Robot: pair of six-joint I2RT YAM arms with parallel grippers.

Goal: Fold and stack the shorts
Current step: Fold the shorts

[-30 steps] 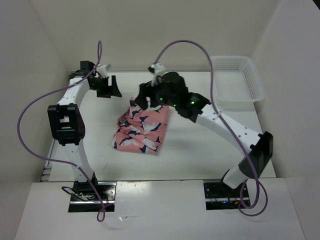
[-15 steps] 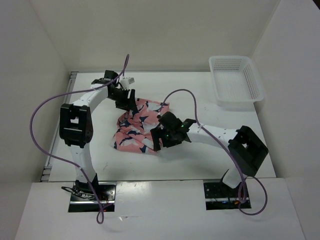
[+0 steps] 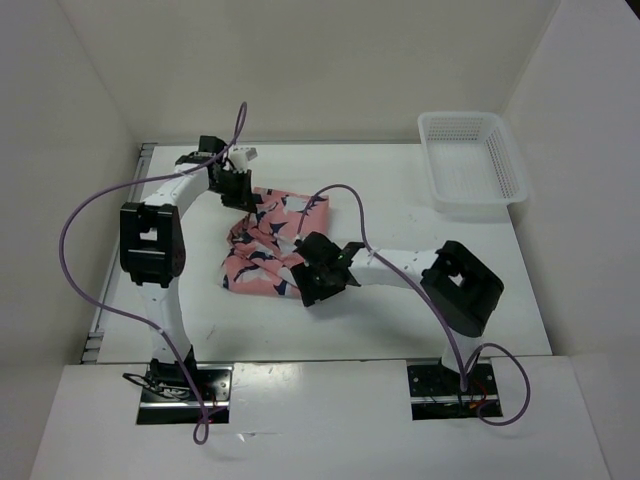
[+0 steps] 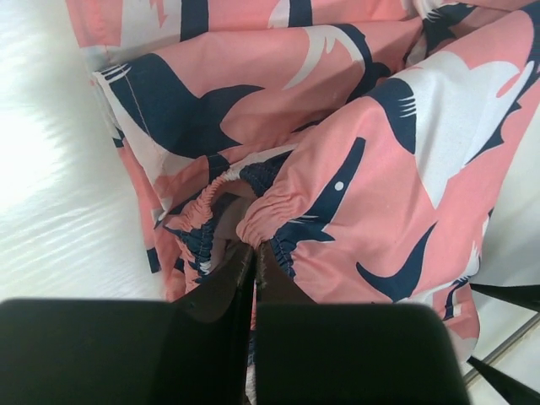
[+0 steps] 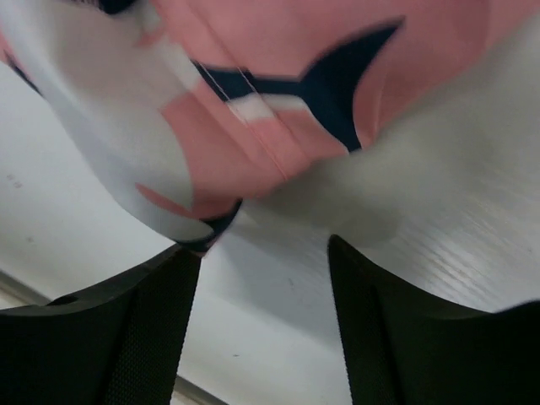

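Top view: shorts [image 3: 268, 250] crumpled mid-bench [image 3: 390, 190], long axis running far-right to near-left. Left end effector [image 3: 240, 192] at far-left corner. Right end effector [image 3: 312, 285] low at near-right hem. Basket [image 3: 470, 160] far right, well apart.

Left wrist: end effector pinched closed on gathered waistband; cloth spreads away ahead, detail overhead view lacks.

Right wrist: fingers [image 5: 152, 329] wide apart, nothing between; hem edge just ahead of tips, bare bench below. Overhead, arm hides this gap.
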